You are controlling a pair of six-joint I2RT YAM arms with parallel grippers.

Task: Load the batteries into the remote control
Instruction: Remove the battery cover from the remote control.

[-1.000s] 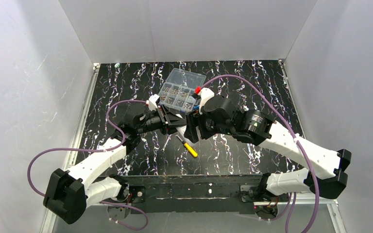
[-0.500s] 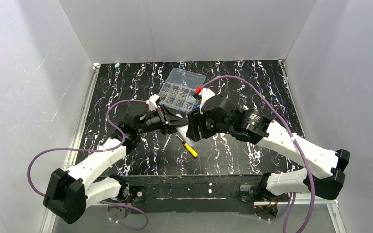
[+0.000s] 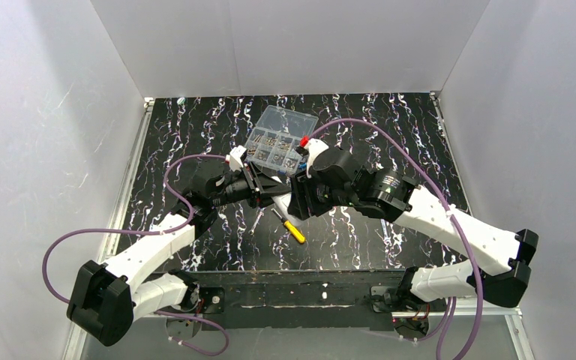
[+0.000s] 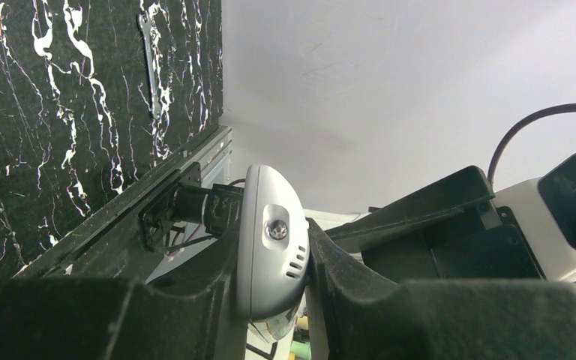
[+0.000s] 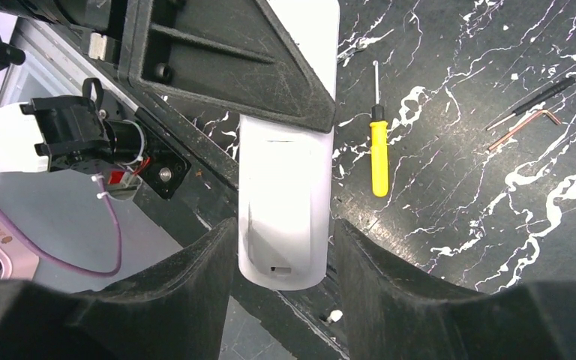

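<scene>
Left gripper (image 4: 270,292) clamps one end of the white remote control (image 5: 285,187) above the table (image 3: 390,127); right gripper is open around the other end. Yellow screwdriver (image 5: 379,157) lies near, clear box (image 3: 281,139) just behind, walls well apart.

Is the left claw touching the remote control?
Touching. The left wrist view shows the left claw pressed against both sides of the remote control, with no gap.

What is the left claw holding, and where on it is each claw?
Only the left claw holds the white remote control. The right gripper is open around one rounded end, and the left gripper clamps the other end.
</scene>
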